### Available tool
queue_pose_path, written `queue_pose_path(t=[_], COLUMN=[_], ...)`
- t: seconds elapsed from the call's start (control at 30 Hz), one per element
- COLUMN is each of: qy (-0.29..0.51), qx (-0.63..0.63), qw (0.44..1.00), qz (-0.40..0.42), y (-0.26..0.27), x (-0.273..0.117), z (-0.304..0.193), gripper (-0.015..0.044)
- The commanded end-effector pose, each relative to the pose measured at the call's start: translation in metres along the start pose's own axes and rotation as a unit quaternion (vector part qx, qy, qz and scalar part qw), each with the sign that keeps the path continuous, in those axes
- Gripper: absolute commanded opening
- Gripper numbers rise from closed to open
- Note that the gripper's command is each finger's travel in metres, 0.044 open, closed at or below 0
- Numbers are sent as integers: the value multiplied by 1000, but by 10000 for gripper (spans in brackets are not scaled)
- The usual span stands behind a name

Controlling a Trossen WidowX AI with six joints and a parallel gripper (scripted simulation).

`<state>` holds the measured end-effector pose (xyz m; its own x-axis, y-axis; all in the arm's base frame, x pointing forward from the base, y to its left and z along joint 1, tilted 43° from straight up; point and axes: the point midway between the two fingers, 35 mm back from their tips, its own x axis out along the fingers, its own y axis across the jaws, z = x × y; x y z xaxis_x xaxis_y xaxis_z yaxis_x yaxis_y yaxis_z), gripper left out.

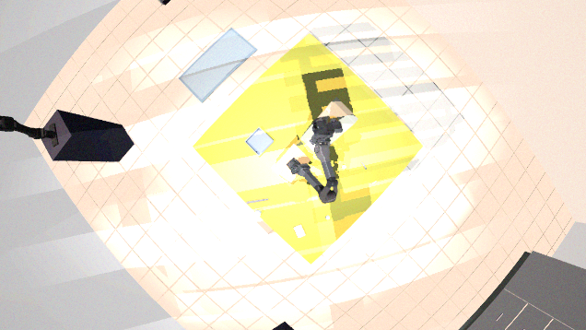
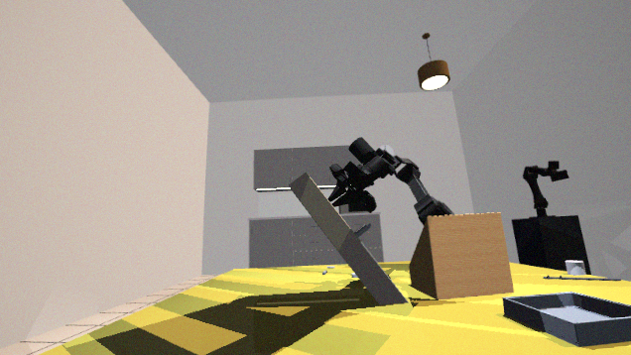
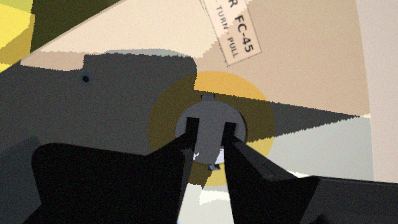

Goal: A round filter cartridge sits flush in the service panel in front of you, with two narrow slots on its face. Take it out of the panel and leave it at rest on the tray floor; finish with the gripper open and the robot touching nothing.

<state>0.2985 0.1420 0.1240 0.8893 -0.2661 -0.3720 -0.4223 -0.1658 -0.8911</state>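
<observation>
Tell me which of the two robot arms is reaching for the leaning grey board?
The arm on the wooden box: its gripper is right at the leaning panel. The other arm stands farther back on a black stand, nowhere near it.

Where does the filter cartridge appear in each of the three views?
Top: not visible; the gripper covers its place.
Exterior: not visible; the panel is seen edge-on.
Wrist: the cartridge is the grey disc in the centre.
Shared landmark: the gripper.
</observation>
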Motion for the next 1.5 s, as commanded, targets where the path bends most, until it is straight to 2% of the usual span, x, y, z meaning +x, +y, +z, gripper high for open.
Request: queue_pose_path(t=[0.0,1.47], qy=[-2,-2], qx=[-2,-2], qw=[1000,1000], qz=[1,0], y=[1,0], x=[0,7], z=[1,1], gripper=[89,89])
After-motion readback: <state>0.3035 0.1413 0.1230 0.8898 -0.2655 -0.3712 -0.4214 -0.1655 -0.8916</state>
